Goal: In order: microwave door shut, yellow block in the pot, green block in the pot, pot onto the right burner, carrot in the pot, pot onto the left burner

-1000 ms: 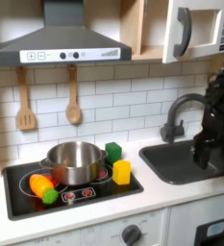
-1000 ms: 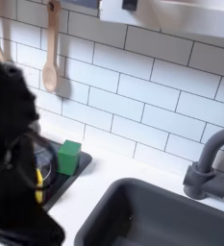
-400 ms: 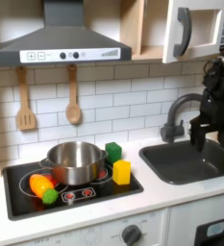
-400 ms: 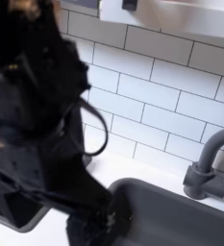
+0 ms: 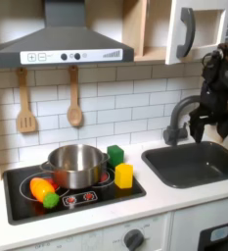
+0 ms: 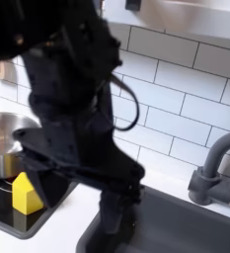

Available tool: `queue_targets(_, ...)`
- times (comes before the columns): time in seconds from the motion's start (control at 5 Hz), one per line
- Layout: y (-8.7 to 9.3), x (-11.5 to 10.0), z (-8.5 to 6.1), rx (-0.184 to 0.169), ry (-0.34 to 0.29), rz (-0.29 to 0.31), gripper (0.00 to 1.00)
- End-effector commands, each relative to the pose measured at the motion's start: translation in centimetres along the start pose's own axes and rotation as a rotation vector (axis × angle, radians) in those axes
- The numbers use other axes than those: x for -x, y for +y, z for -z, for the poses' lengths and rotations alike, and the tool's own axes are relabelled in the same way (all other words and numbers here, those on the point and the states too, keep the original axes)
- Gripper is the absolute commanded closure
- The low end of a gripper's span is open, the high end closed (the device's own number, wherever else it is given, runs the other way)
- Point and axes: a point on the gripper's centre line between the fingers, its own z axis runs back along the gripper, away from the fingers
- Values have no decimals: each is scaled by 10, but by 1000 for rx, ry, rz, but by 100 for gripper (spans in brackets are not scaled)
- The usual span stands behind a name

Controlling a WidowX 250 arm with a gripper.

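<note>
First exterior view: the pot (image 5: 76,165) sits on the stove, the carrot (image 5: 43,190) at its left, the green block (image 5: 115,154) and yellow block (image 5: 123,175) at its right. The gripper (image 5: 200,131) hangs above the sink (image 5: 189,162); I cannot tell its grip. The microwave door (image 5: 195,30) is above.

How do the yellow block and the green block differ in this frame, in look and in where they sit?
In the first exterior view the yellow block is bright yellow and sits nearer the stove's front edge; the green block is dark green and sits behind it, closer to the tiled wall. The yellow block looks slightly taller, though that may be its nearness to the camera. Both are small blocks resting on the black stovetop, outside the pot and to its right in the first exterior view.
</note>
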Motion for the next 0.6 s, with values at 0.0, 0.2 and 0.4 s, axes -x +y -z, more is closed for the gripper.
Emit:
queue_targets(0.0, -5, -19, -4, 12, -41, 17, 0)
queue_targets(0.2, -6, -26, -9, 11, -59, 21, 0)
queue_targets(0.4, -10, -36, -12, 20, -75, 31, 0)
